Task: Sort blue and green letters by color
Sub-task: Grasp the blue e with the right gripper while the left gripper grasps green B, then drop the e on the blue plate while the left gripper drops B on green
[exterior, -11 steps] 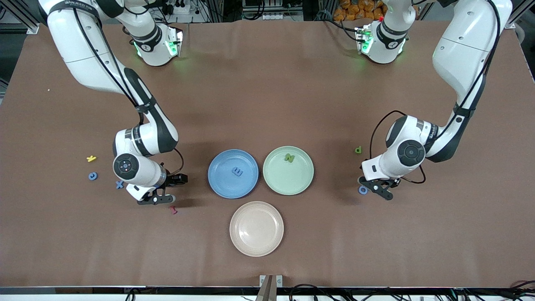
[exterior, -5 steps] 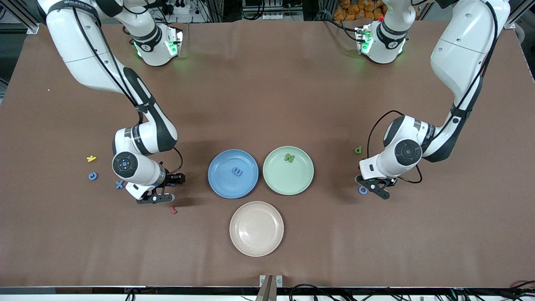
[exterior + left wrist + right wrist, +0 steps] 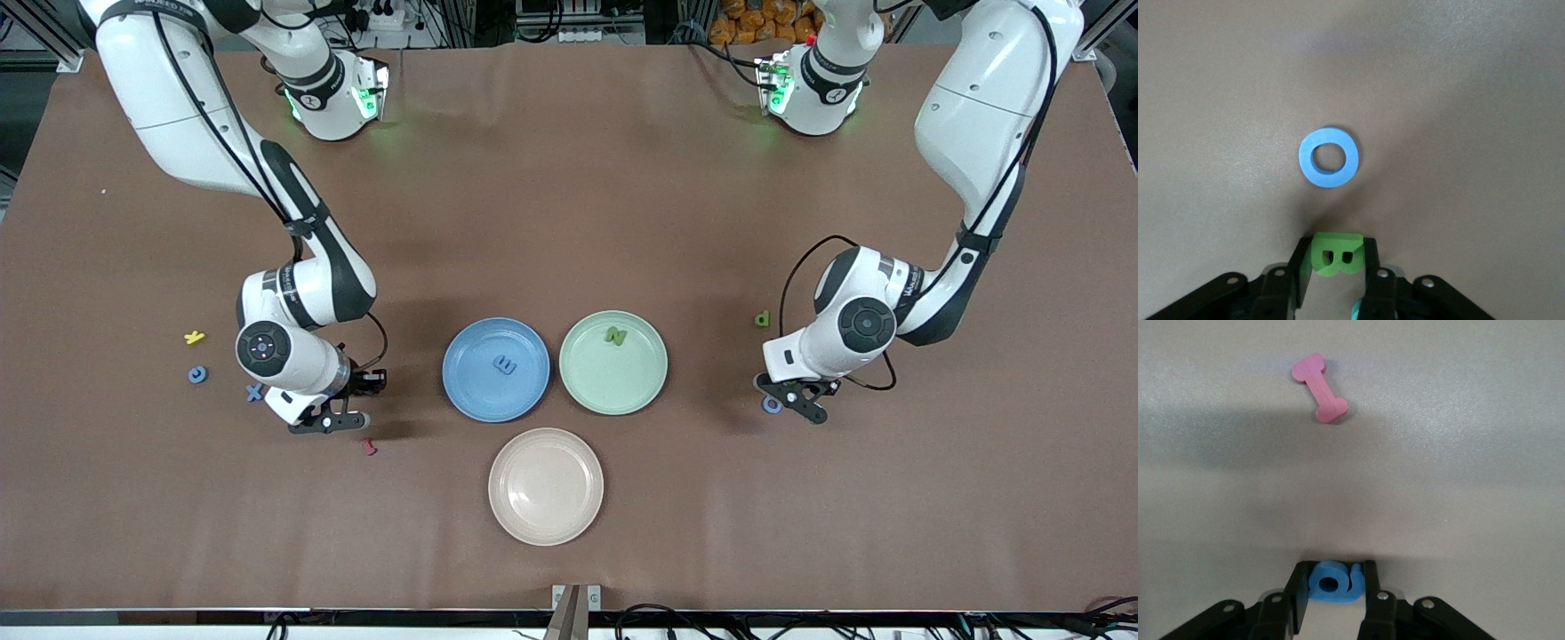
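Observation:
My left gripper (image 3: 794, 397) (image 3: 1336, 248) is shut on a green letter B (image 3: 1335, 257), low over the table next to a blue ring letter O (image 3: 772, 405) (image 3: 1329, 158). My right gripper (image 3: 327, 416) (image 3: 1331, 572) is shut on a blue letter (image 3: 1333, 583), low over the table near a dark red letter I (image 3: 369, 447) (image 3: 1319, 387). A blue E (image 3: 505, 364) lies in the blue plate (image 3: 471, 396). A green N (image 3: 614, 335) lies in the green plate (image 3: 622, 387). A green d (image 3: 762, 318), a blue x (image 3: 255, 391) and a blue round letter (image 3: 197, 374) lie loose on the table.
A yellow letter (image 3: 194, 337) lies toward the right arm's end of the table. A pale pink plate (image 3: 545, 485) stands nearer the front camera than the two coloured plates. The brown cloth covers the whole table.
Both grippers have shifted only slightly: the right one a little down, the left one a little toward the plates. Both have just closed on their letters.

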